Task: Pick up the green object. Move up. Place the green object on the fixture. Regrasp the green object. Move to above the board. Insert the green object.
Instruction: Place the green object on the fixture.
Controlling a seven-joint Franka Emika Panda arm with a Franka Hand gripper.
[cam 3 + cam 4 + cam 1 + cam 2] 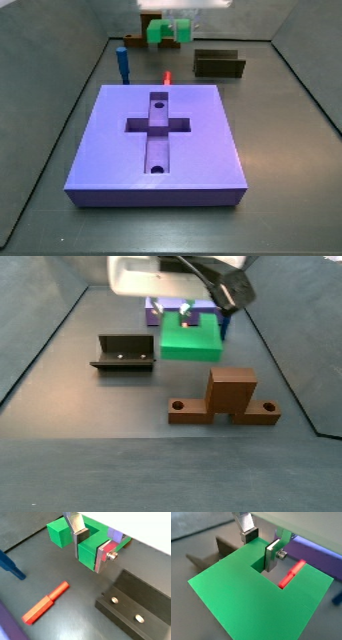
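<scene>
While raised near the fixture point(123, 353), the tool point(90, 546) grips the green object point(88, 553) between its fingers.

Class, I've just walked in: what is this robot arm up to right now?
The gripper holds the green object, its fingers closed on one wall of the piece, lifted clear of the floor. The fixture stands empty nearby. The board still has its cross-shaped recess unfilled, so placing, regrasping and inserting remain.

Dark grey matte floor point(287, 140) (faintly glossy), low dark walls point(47, 326) around it, even light.
</scene>
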